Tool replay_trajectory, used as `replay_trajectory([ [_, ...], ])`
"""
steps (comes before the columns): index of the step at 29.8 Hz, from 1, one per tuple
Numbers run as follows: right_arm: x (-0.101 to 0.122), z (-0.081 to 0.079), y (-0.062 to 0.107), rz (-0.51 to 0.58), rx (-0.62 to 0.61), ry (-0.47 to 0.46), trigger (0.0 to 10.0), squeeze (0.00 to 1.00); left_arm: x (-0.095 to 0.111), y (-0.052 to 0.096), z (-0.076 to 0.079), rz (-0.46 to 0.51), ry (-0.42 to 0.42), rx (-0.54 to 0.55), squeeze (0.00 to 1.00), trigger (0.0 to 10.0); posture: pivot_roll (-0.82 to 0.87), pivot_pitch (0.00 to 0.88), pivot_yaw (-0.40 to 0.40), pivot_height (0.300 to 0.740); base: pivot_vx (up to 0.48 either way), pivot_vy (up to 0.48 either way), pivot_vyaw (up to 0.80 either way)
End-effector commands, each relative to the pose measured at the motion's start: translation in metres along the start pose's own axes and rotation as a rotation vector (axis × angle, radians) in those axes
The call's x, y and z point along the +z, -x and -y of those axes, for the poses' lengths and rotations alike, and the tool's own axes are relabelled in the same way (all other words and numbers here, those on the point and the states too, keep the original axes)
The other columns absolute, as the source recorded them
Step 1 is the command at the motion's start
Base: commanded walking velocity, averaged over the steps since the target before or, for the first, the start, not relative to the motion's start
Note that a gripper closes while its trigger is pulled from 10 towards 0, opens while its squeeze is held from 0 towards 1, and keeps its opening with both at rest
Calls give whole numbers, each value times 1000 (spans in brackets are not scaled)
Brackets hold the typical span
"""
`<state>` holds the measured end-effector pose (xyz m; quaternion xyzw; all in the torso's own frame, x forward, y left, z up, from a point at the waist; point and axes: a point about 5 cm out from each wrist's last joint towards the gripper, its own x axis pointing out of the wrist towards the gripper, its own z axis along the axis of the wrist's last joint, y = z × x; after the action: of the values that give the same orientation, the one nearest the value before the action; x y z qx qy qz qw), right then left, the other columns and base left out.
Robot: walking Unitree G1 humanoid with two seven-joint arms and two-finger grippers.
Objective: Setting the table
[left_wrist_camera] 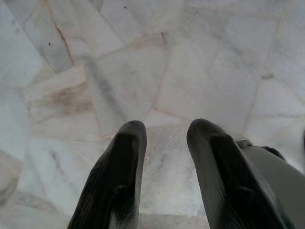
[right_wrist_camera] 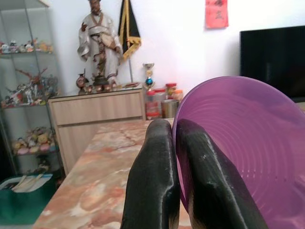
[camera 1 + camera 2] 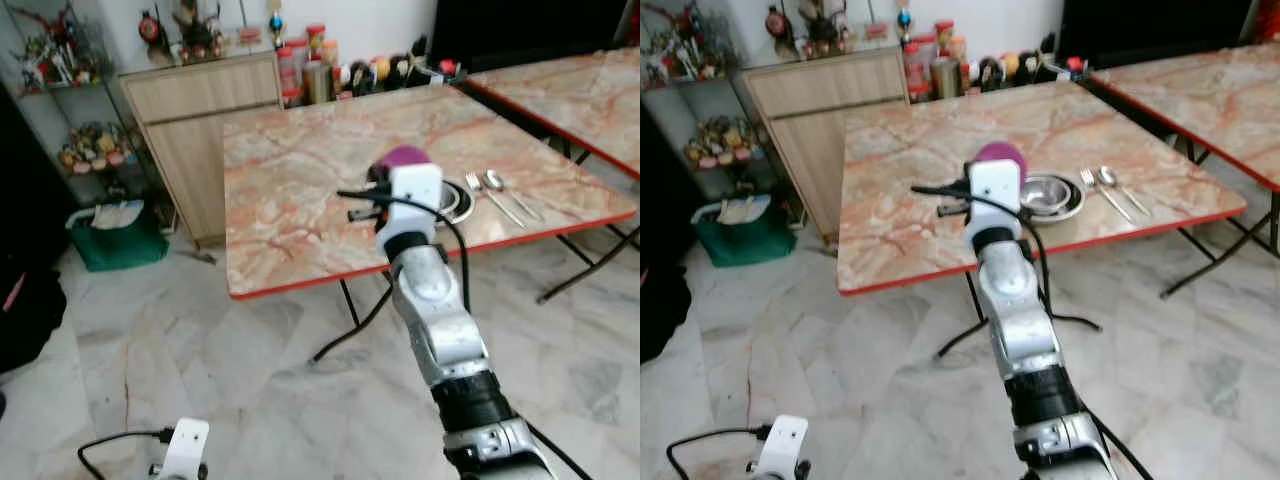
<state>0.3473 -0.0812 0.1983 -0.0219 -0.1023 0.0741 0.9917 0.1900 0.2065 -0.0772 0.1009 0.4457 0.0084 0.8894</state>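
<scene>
purple plate (image 2: 238, 152) pinched by its rim between the right gripper's (image 2: 174, 157) two fingers, held up on edge above the near part of the marble table (image 3: 290, 200), not yet lying on it. just beyond and to the right, a steel bowl (image 3: 1048, 196) near the front edge, then a fork (image 3: 492, 197) and spoon (image 3: 510, 192) side by side, close to the bowl.

to do this step well: tilt the plate flat before lowering, and keep it low and slow over the tabletop, since a thin rim pinch probably gives little hold against a swing. best set down on bare marble left of the bowl, clear of the red edge (image 3: 330, 282), so nothing overhangs. watch the black cable (image 3: 365, 200) by the wrist; could snag or nudge the bowl. release only once the plate rests fully on the table.

left gripper (image 1: 164, 143) hangs idle over the pale floor tiles (image 1: 119, 86), fingers spread, nothing between them.

cabinet (image 3: 200, 110) with jars behind the table, well apart from the work.
</scene>
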Motion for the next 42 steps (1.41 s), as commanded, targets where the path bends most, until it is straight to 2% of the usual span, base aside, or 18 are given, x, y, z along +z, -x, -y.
replay_trajectory([
  [1, 7, -15, -2, 20, 46, -11, 10000, 0, -2, 1, -8, -6, -25, 16, 0, 10000, -31, 0, 59, 736, 412, 0, 0],
  [12, 8, -14, -1, 19, 57, 13, 10000, 0, -1, 0, -7, -6, -17, 16, 0, 10000, -30, 0, 56, 736, 412, 0, 0],
  [26, -7, 5, -1, -86, -57, 32, 10000, 0, -4, 1, -2, -15, -12, 6, 0, 10000, -34, 0, 48, 736, 412, 0, 0],
  [38, -7, -2, 0, -92, -26, 29, 10000, 0, -3, 0, -2, -11, -21, 5, 0, 10000, -31, 0, 45, 736, 409, 0, 0],
  [42, -9, -1, 0, -99, -29, 30, 10000, 0, -3, 1, -2, -18, -36, 5, 0, 10000, -28, 0, 44, 736, 60, 0, 0],
])
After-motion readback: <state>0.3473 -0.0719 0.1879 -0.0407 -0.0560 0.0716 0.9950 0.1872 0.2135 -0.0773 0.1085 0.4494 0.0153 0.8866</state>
